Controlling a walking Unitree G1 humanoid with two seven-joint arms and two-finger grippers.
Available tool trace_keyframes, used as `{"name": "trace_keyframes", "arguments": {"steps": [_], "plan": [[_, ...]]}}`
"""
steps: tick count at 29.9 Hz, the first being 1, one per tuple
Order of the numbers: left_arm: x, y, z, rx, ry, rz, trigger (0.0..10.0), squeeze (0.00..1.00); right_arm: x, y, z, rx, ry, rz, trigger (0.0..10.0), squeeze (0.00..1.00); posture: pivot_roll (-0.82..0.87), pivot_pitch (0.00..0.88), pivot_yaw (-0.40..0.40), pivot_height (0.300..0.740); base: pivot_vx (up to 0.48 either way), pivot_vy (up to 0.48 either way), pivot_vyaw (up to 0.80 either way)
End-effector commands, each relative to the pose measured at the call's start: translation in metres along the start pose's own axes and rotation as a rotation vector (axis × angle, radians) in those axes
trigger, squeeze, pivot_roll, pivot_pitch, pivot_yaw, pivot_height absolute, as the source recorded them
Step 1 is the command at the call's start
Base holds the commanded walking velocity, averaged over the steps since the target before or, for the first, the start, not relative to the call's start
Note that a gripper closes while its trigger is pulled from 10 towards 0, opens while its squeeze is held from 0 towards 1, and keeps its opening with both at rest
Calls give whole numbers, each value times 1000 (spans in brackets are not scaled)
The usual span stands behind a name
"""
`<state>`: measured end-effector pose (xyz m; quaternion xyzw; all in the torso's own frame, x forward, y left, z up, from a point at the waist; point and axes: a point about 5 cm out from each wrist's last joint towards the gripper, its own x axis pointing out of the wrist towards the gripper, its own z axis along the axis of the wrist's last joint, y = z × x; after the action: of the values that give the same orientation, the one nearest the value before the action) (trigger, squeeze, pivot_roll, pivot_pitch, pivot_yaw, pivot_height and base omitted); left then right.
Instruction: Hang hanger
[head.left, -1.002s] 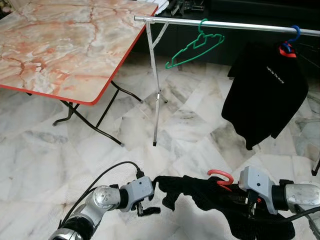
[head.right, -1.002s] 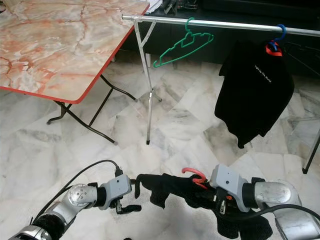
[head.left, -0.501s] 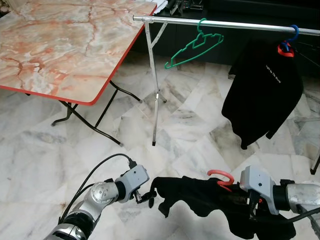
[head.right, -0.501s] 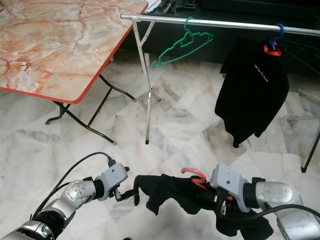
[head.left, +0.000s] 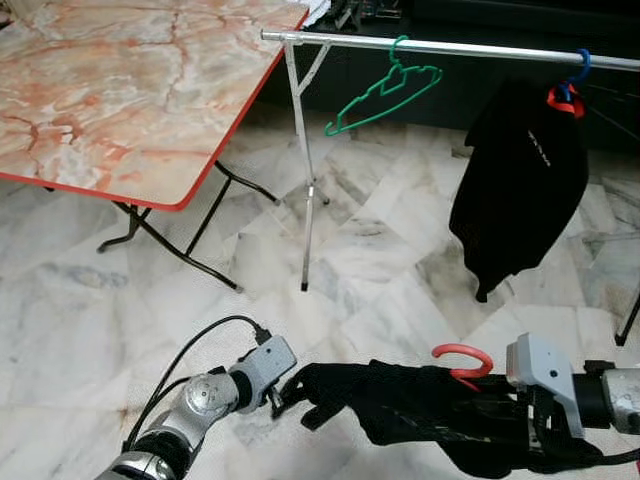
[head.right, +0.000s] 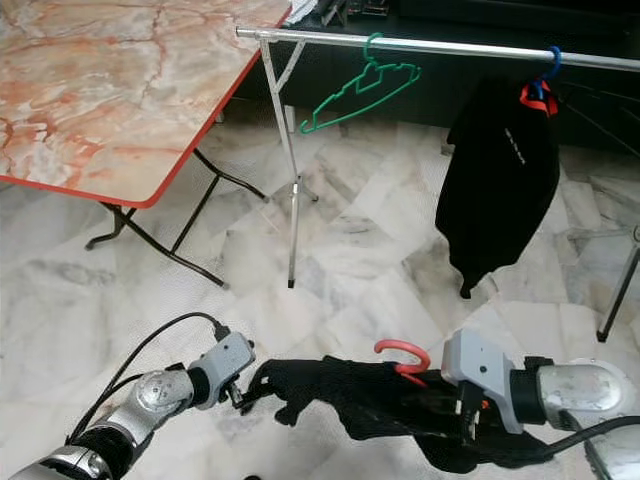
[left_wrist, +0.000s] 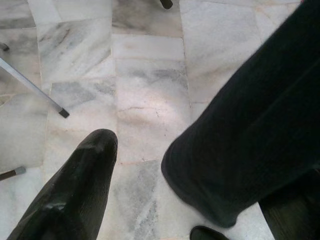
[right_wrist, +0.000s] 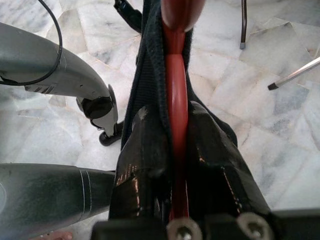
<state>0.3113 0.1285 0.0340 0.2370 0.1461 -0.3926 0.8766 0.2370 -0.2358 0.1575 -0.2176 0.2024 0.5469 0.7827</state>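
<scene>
Held low over the marble floor (head.left: 90, 290) by the right gripper (right_wrist: 170, 150), both black fingers pressed tight on the neck of the red hanger (head.left: 463, 357), its hook rising just above the wrist. Draped over that hanger, a black garment (head.left: 410, 405), stretched away from the right gripper toward the left gripper (head.left: 283, 385), with the far edge of the cloth at those fingertips. Probably light and stiff in the hanger, soft and floppy in the cloth, so likely to swing and slip; best taken at the neck under the hook, as now. Well ahead of and above both grippers, the rail (head.left: 450, 47), with a green hanger (head.left: 385, 95) and a black shirt (head.left: 520, 185) on it already. Hidden under the cloth: the hanger's shoulders. Hard to make out: whether the left fingers (left_wrist: 75, 192) truly pinch the cloth or merely touch it; in the left wrist view, a clear gap between them
</scene>
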Motion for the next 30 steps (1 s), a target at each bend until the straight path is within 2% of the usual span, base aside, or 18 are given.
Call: {"name": "trace_keyframes", "arguments": {"steps": [1,2,6,19,30], "plan": [[-2,0,-4,-23,8,3,9255,0,-6,3,14,-46,-48,14,10000,0,-107,206,21,740,0,0,0],[-2,-1,-4,-24,4,-3,0,0,-6,2,15,-47,-49,12,10000,0,-107,206,21,740,0,0,0],[0,-2,0,-25,-12,-13,0,0,-7,1,12,-47,-25,-4,10000,0,-108,210,24,740,0,0,0],[1,-5,-1,-23,-15,-17,0,0,-6,4,12,-30,-57,11,10000,0,-107,216,22,740,0,0,0],[-1,-11,-7,-19,4,-74,0,0,-1,4,13,-35,-60,12,10000,0,-102,214,22,740,0,0,0]]}}
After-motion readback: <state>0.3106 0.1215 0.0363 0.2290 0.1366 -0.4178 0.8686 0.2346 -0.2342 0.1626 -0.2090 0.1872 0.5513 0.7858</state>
